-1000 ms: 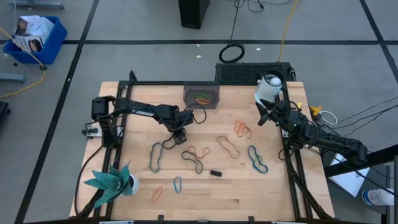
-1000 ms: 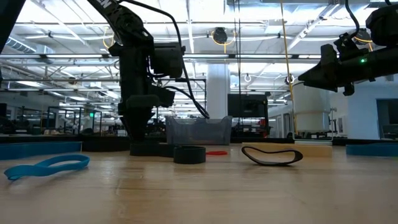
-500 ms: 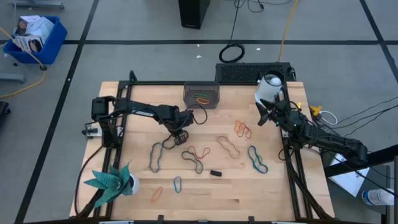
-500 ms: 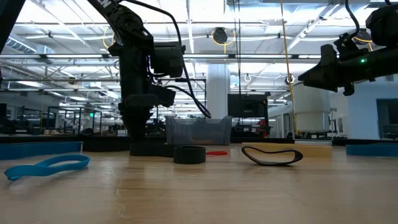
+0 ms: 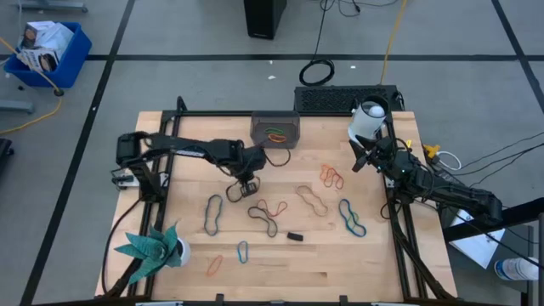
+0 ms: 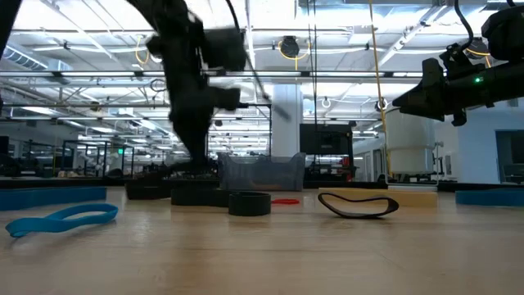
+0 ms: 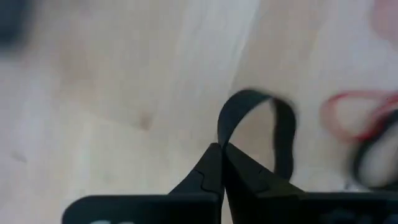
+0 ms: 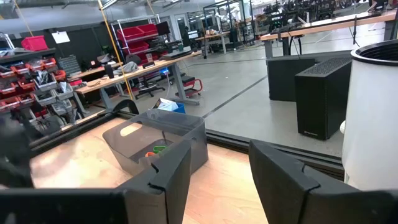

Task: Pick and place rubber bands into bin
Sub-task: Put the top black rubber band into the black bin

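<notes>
On the table, loose rubber bands lie scattered toward six o'clock; at centre the left gripper is clenched on a black rubber band, only a thin edge pinched, so the floppy loop could slip free in transit; the bin waits at twelve o'clock; the right gripper, at three o'clock, hangs released.

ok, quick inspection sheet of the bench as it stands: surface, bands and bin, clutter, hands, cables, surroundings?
Surface: wooden table, bare wood between items.
Job's things: loose bands scattered mid-table; bin at the far edge holds a few.
Clutter: teal plant, white canister.
Hands: left hand shut on black band; right hand open, idle near the canister.
Cables: coiled ring on floor.
Surroundings: blue crate on floor.
</notes>
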You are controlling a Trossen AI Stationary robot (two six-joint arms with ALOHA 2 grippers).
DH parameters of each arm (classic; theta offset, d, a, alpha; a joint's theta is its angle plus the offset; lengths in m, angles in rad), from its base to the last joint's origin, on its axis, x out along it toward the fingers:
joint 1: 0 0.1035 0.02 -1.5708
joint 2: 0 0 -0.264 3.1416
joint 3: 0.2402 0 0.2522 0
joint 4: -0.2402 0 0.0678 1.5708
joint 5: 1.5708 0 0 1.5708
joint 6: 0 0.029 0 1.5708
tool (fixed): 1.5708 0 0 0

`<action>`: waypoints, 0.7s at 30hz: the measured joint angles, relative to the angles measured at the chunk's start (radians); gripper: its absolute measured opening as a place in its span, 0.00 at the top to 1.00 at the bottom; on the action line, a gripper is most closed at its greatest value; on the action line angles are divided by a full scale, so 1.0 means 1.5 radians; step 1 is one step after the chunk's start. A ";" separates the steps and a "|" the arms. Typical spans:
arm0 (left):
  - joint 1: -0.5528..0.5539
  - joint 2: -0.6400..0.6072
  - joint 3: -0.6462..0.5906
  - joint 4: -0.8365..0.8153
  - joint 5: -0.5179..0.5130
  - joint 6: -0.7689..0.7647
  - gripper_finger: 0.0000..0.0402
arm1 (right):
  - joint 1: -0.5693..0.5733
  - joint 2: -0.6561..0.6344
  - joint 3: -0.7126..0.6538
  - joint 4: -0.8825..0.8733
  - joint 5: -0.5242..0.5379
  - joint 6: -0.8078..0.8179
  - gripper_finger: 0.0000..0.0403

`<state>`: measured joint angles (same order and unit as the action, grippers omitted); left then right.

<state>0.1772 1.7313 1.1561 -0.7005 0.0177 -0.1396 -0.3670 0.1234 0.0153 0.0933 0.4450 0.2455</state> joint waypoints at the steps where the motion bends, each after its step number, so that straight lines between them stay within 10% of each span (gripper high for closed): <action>1: 0.000 -0.015 0.010 -0.002 -0.002 0.004 0.98 | 0.000 0.000 0.000 0.000 0.000 0.000 0.61; 21: 0.041 -0.274 0.231 0.093 -0.172 0.131 0.98 | 0.000 0.005 0.000 0.001 0.003 0.000 0.61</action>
<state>0.2384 1.3209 1.5026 -0.5611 -0.2399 0.0565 -0.3672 0.1303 0.0153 0.0948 0.4492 0.2457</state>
